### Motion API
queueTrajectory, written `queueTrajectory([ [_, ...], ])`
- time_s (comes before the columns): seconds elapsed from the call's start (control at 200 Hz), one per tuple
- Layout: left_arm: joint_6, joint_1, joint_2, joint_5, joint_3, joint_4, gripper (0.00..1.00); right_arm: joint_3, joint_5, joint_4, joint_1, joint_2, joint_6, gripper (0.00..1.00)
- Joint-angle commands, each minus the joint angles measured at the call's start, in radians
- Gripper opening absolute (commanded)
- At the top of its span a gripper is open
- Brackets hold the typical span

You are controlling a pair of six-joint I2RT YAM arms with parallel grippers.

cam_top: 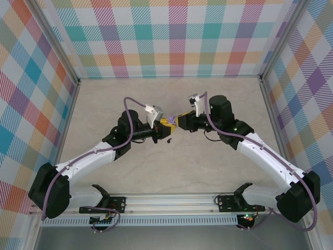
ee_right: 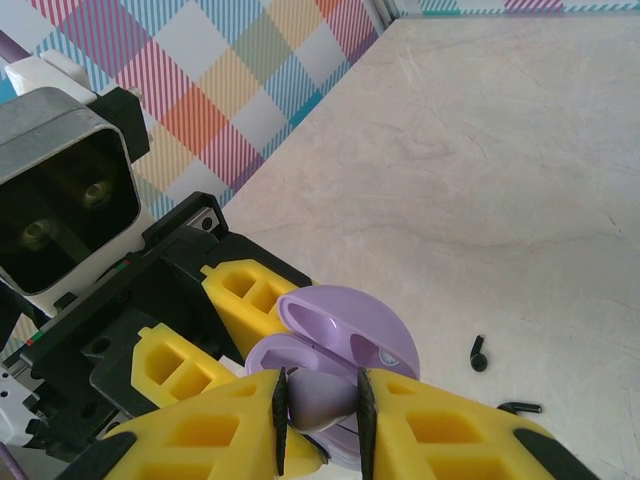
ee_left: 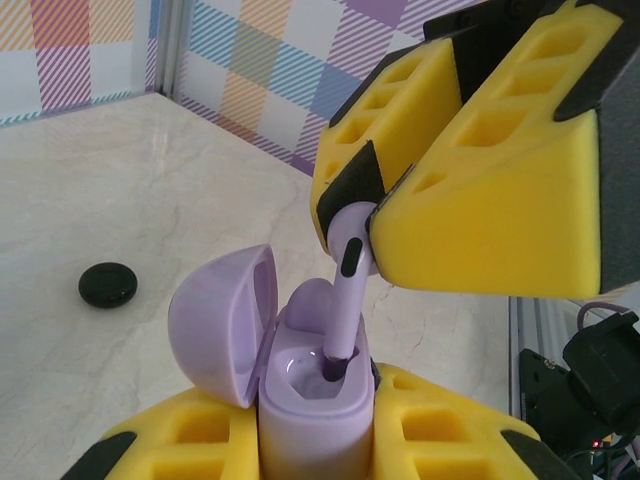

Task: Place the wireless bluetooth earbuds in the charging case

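Insertion step is on right now. The open lavender case is pinched low down by the left jaws, with its lid flipped back to the left. 1 lavender earbud is gripped by its head in the right jaws, stem pointing down and the tip just inside a slot. It's not seated yet, judging by how much stem is showing. A pale lump beside it could be the other lavender bud already in, but that can't be called for sure.

Next move, probably: a short push down along the stem, then the right jaws get spread so the bud is released. The stem looks a bit tilted, so it should be lined up first or it may catch on the slot edge.

View differences: from the left wrist, the stem tip in the slot is shown, plus a round black case on the tabletop at far left. From the right wrist, the tip is hidden, but 2 black earbuds are seen lying loose on the right.
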Motion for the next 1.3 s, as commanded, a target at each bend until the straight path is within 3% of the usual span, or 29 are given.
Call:
queueTrajectory([
  [0.0,0.035,-0.013,-0.029,0.006,0.016,-0.006,0.2,0.037,-0.008,-0.006,0.005,-0.02,-0.025,0.27],
  [1.015,0.058,-0.013,-0.026,0.024,0.038,-0.039,0.2,0.063,-0.046,-0.071,0.016,0.023,-0.069,0.28],
  [1.295,0.15,-0.013,-0.025,0.012,0.04,-0.103,0.2,0.078,-0.034,-0.089,0.02,-0.008,-0.069,0.28],
])
